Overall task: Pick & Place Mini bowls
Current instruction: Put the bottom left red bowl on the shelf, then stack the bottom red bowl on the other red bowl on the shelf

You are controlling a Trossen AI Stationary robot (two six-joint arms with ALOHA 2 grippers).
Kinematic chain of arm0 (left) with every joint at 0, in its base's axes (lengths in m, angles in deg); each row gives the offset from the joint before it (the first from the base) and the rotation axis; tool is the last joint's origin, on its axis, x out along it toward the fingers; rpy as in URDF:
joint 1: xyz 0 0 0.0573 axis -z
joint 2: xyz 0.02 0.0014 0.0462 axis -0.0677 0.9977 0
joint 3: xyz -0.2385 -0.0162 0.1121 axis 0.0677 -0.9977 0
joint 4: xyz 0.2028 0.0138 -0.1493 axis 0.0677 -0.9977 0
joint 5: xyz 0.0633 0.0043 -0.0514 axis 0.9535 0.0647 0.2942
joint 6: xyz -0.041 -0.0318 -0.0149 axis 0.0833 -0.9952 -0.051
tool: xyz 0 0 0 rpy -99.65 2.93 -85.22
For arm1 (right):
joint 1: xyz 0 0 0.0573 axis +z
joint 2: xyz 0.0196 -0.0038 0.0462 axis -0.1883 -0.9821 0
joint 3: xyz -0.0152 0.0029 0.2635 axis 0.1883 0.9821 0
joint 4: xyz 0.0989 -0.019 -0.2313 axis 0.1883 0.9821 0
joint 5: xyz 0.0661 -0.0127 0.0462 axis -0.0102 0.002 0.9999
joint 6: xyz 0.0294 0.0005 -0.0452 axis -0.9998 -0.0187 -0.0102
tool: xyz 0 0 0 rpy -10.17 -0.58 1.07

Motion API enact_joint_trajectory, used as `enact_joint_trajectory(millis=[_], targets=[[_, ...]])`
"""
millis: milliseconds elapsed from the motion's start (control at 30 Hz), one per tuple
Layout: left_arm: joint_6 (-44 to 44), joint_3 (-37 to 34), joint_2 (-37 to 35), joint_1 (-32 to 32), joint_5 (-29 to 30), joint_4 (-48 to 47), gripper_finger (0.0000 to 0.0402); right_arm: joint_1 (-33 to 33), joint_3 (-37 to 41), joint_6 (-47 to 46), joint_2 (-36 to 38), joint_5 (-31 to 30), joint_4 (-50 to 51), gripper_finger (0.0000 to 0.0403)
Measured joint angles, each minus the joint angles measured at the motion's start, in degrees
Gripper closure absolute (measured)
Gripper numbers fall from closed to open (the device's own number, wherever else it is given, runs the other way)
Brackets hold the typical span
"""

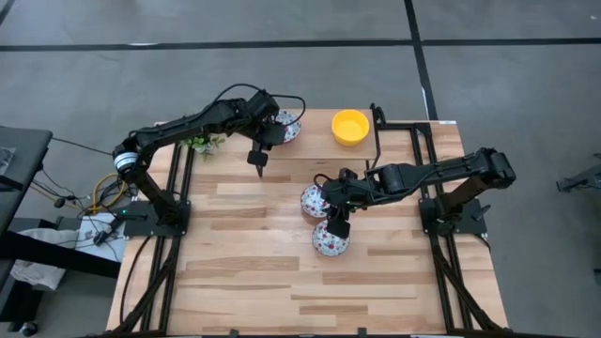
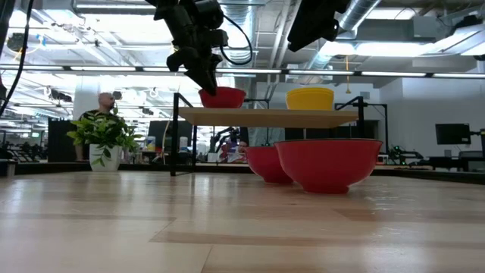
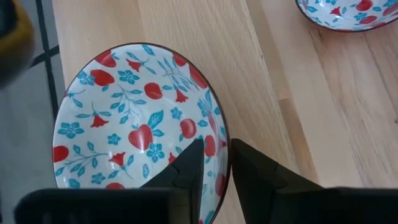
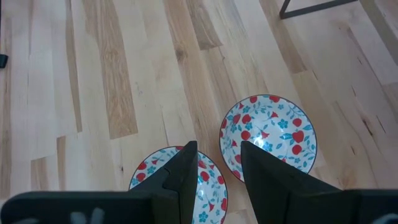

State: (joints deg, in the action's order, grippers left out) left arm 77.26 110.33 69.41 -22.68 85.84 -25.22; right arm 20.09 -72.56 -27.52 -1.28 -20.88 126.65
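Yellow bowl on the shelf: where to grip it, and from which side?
Take the yellow bowl by its rim, coming from above, one finger inside the wall and one outside. It sits upright and open on the raised shelf, with nothing touching it, so the thin rim is probably the only easy hold.

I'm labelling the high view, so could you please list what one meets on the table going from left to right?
Small green plant → floral bowl on the raised shelf, beside the left gripper → two floral bowls on the table, under the right gripper → yellow bowl.
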Motion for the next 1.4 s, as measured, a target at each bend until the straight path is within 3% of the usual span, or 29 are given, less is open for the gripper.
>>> enact_joint_trajectory(millis=[533, 800, 1400], targets=[[-0.1, 0.0, 0.0, 0.8, 0.1, -0.6, 0.0322, 0.0, 0.0, 0.0, 0.0, 0.0, 0.0, 0.029], [0.2, 0.0, 0.0, 0.8, 3.7, -0.6, 0.0322, 0.0, 0.0, 0.0, 0.0, 0.0, 0.0, 0.029], [-0.9, 0.0, -3.9, 1.6, 3.7, -0.3, 0.0322, 0.2, 0.0, -0.3, 0.0, 0.0, 0.4, 0.029]])
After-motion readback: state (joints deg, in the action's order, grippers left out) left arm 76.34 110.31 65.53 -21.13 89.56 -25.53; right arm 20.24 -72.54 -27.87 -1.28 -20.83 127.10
